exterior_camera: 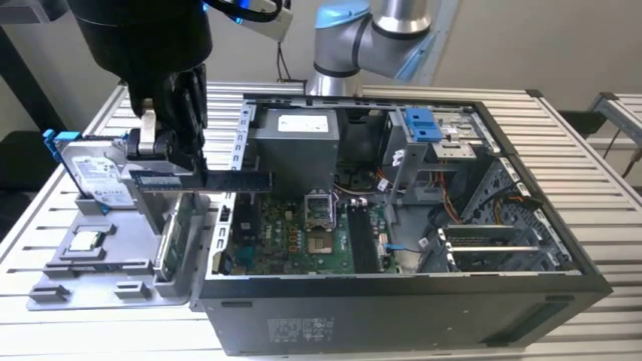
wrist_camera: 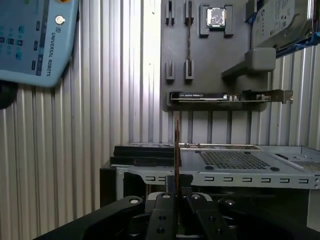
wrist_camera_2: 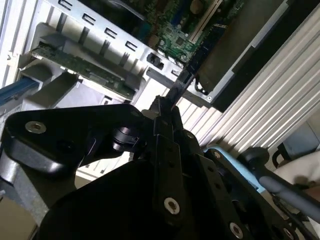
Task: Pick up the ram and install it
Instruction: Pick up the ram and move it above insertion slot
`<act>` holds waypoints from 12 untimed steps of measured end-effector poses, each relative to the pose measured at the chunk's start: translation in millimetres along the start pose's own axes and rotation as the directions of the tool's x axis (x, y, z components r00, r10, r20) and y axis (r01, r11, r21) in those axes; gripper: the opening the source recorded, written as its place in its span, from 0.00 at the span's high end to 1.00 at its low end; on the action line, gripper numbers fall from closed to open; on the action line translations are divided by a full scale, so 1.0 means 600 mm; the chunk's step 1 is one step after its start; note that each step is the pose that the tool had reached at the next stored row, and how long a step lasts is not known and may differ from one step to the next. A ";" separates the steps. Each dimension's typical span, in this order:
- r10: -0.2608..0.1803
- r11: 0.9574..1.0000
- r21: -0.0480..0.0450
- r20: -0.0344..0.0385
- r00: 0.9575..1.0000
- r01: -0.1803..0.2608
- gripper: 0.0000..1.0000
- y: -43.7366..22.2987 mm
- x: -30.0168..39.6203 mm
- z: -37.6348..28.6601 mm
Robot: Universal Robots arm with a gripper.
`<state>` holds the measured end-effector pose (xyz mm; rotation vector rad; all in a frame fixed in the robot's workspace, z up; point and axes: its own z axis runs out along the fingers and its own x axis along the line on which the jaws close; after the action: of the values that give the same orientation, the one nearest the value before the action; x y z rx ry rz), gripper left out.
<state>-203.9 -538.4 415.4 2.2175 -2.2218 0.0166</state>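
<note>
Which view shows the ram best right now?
Exterior view: the ram shows its long side face, held level in the gripper. Both wrist views catch it edge-on, a thin strip running out from the gripper.

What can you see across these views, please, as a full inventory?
table: one, silver slats, under everything
computer case: one, black, open, mid-table
holder: one, grey, beside the case, exterior view's left
motherboard: one, green, inside the case
hard drive: one, silver in blue frame, upright on holder
upright card: one, green, in the holder
pendant: one, pale blue, on the table
ram: two, dark, one held level above holder and case wall, one in the holder's clips
robot arm: one, grey, behind the case
gripper: one, black, shut on the ram
</note>
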 end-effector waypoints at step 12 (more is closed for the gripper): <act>-0.003 1.000 0.000 0.000 1.000 0.003 0.86 -0.045 -0.008 0.000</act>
<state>-176.9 -533.8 415.4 2.2205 -2.2192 0.0162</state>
